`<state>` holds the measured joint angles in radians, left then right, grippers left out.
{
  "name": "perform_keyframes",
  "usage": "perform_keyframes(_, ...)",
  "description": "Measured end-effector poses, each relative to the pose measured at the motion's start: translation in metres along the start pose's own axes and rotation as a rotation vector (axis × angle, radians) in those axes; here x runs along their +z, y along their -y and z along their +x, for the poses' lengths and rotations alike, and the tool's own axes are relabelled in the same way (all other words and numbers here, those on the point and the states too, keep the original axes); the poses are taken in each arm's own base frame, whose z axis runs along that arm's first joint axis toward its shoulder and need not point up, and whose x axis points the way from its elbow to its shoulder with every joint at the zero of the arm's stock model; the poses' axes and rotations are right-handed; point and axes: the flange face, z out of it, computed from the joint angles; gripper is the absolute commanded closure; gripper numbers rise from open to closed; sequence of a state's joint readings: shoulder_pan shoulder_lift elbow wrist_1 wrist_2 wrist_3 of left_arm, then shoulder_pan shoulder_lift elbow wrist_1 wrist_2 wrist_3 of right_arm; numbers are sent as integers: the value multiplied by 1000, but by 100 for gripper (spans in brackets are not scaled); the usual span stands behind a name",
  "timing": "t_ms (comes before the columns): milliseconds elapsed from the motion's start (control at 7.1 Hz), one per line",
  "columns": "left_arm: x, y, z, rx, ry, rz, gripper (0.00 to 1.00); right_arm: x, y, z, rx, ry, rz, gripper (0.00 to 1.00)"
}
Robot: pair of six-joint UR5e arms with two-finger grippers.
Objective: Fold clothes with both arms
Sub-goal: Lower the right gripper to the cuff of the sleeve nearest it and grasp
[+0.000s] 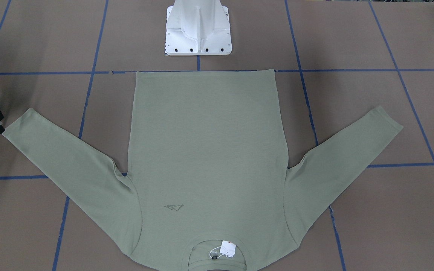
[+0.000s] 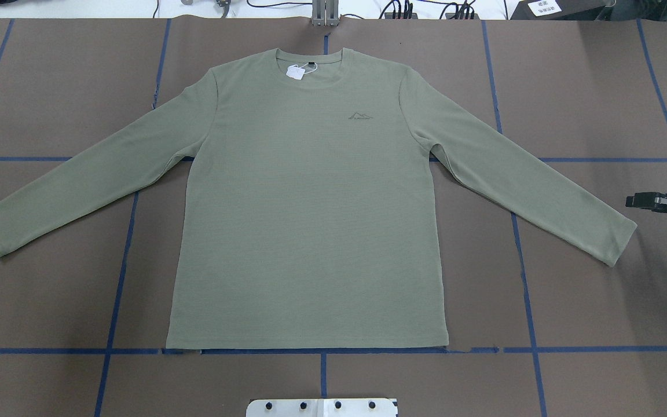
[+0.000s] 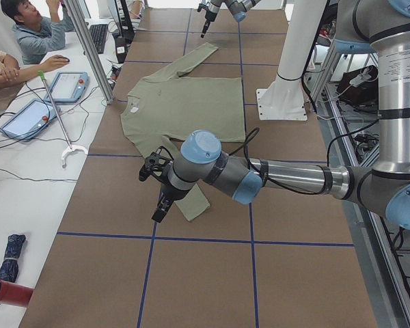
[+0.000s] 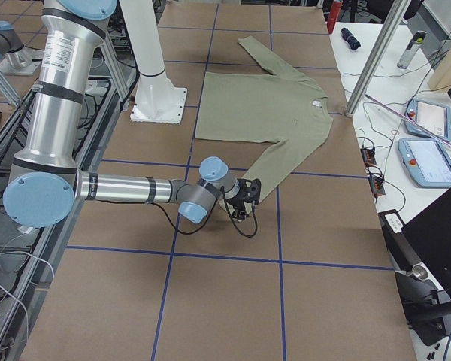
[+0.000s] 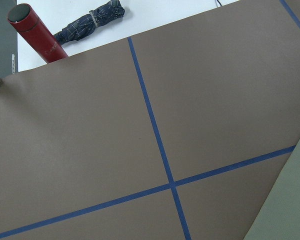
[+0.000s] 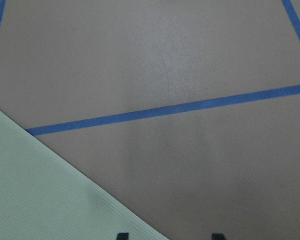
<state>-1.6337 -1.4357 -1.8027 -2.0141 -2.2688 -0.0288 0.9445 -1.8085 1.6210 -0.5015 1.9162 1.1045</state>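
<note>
Sage shirt (image 2: 310,220) flat on the desk (image 2: 50,87), hem (image 2: 310,346) nearest the pedestal (image 1: 198,34): light, limp knit, so I would pinch a cuff (image 2: 623,243) or hem corner. Right tool (image 2: 629,201), fingers parted, far to the pedestal's right by that cuff; left tool (image 3: 160,198): state I cannot tell

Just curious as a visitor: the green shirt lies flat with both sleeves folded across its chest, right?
Not quite. The shirt lies flat, but both sleeves are spread out sideways, not folded in; the overhead view shows it.
</note>
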Motion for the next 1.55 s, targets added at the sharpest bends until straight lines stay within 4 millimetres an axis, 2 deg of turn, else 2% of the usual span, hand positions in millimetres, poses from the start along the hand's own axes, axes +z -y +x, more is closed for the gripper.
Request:
perform_keyframes(563, 1, -1, 0, 0, -1, -2, 0, 21, -18, 11, -10, -27, -47, 43)
perform_keyframes(845, 1, -1, -1, 1, -1, -2, 0, 26, -21, 14, -13, -34, -55, 48)
perform_keyframes(986, 1, -1, -1, 2, -1, 0, 0, 27, -23, 14, -14, -37, -58, 56)
perform_keyframes(1549, 2, -2, -2, 3, -1, 1, 0, 30, -23, 13, -20, -40, -53, 58)
